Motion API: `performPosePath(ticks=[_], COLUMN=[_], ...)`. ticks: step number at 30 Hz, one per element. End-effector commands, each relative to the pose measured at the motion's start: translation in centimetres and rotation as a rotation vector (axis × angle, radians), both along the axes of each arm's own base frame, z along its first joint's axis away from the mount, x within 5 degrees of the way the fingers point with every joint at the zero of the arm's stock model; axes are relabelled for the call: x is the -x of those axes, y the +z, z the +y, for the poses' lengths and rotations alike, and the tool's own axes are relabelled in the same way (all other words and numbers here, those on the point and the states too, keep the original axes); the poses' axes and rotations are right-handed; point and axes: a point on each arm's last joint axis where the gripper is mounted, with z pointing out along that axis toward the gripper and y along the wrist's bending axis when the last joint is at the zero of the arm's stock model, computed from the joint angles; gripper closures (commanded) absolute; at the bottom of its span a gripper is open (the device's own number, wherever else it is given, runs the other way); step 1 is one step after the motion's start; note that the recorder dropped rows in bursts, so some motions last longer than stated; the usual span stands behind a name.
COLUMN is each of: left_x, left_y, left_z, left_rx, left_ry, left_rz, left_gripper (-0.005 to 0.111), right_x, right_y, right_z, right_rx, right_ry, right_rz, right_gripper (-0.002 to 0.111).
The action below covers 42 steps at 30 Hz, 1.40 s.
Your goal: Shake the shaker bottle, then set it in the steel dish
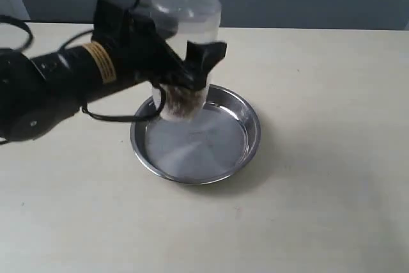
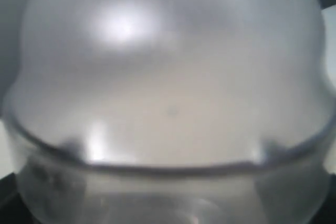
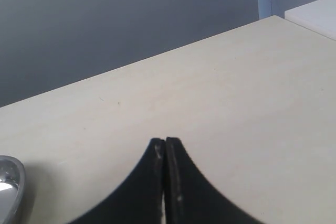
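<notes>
The shaker bottle [image 1: 188,11] stands upright over the far left part of the steel dish [image 1: 252,126], brown beads [image 1: 182,100] gathered at its base. Its base is well clear of the pan. The left gripper [image 1: 188,68] clamps its middle, jaws spread to the bottle's width. The right gripper [image 3: 165,148] hangs over the table [image 3: 236,93], jaws pressed together and holding nothing.
</notes>
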Motion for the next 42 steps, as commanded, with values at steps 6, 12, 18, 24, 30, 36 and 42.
performPosePath(ticks=[6, 12, 18, 24, 30, 36, 42], left_x=[0.3, 0.2, -0.7, -1.3, -1.8, -2.7, -3.2], left_y=[-2.7, -2.8, -4.9, -7.5, -9.6, -11.0, -11.6], left_z=[-0.2, -0.2, -0.5, -0.9, -0.6, -0.9, -1.0], left_rx=[0.067, 0.075, 0.138, 0.121, 0.135, 0.115, 0.114], left_ry=[-0.024, -0.028, -0.005, -0.011, 0.039, 0.057, 0.071], left_rz=[-0.026, -0.035, -0.086, -0.127, -0.103, -0.092, -0.083], left_gripper=[0.106, 0.106, 0.106, 0.106, 0.106, 0.106, 0.106], right_x=[0.0, 0.0, 0.0, 0.0, 0.0, 0.0, 0.0], right_y=[0.0, 0.0, 0.0, 0.0, 0.0, 0.0, 0.0], right_z=[0.0, 0.0, 0.0, 0.0, 0.0, 0.0, 0.0], right_rx=[0.012, 0.012, 0.012, 0.012, 0.010, 0.010, 0.010], right_ry=[0.000, 0.000, 0.000, 0.000, 0.000, 0.000, 0.000], right_rz=[-0.008, -0.006, -0.006, -0.006, -0.006, -0.006, -0.006], right_gripper=[0.109, 0.109, 0.109, 0.109, 0.109, 0.109, 0.109])
